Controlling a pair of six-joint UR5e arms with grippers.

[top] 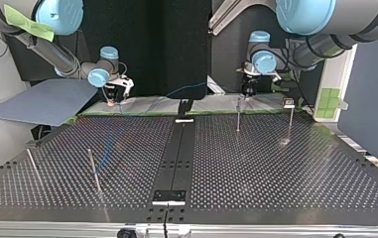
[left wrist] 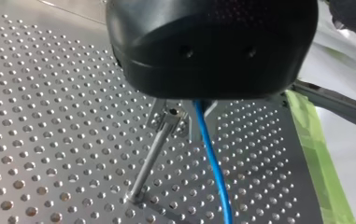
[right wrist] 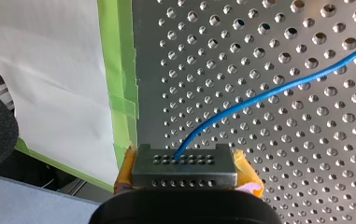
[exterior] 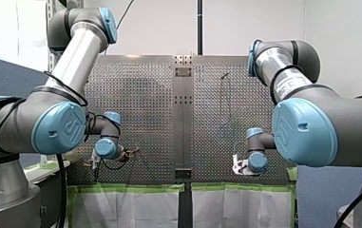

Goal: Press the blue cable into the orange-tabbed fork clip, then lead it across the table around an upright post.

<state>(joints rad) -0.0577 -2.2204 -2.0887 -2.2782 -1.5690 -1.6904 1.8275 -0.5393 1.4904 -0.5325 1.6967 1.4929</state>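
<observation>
The blue cable comes out from between my left gripper's metal fingers, which are shut on it, and runs on over the perforated table. An upright metal post stands right beside those fingers. My right gripper, with yellow pads, is shut on the cable's other stretch near the green-taped table edge. In the top view my left gripper hangs over a post at the far right, and my right gripper is at the far left. I cannot make out an orange-tabbed clip.
A thin stem with a small clip-like head stands to the right of the post in the top view. Two more posts lean at the near left. A grey board lies past the table's far-left corner. Green tape lines the edge.
</observation>
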